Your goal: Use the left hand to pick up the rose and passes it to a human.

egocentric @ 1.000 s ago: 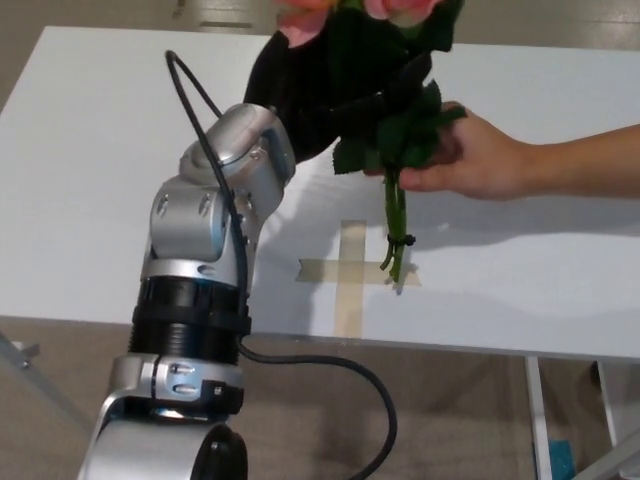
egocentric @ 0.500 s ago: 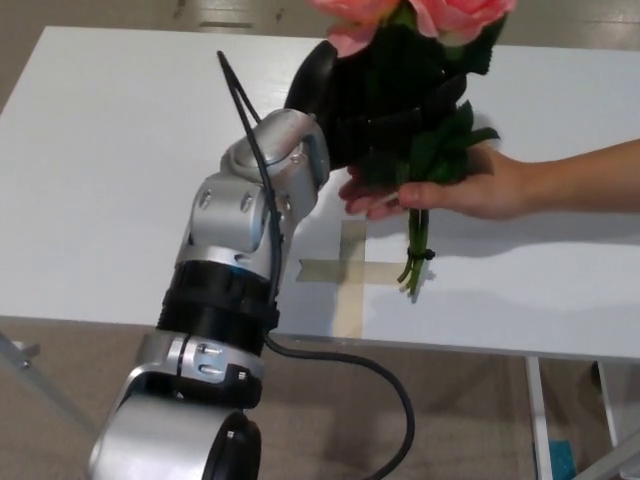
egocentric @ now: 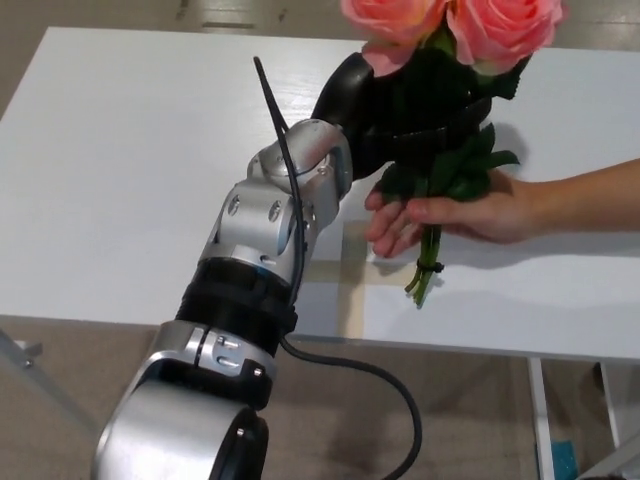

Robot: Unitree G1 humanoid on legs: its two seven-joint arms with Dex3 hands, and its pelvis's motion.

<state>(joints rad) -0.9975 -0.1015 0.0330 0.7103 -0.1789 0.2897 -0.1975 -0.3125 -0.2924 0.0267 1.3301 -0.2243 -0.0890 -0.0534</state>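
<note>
Bright even light, soft shadows on white table (egocentric: 120, 180), slight blur, no glare, pics fairly sharp

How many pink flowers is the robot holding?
2. One pink flower is at the top, just left of the other. Both sit above the robot hand; leaves may hide more.

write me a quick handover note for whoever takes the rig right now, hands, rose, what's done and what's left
Left hand: shut on the rose, raised above the white table, stems hanging down.
Right hand: not in view.
Rose: pink blooms up at the top of the picture, leaves wrapped by the black fingers, stem ends tied and dangling just over the table.
Person's hand: reaching in from the right, palm open under the leaves, at the stems; whether it grips them cannot be told.
Done: rose picked up and brought to the person.
Left: person takes hold, left hand opens and backs off.
</note>
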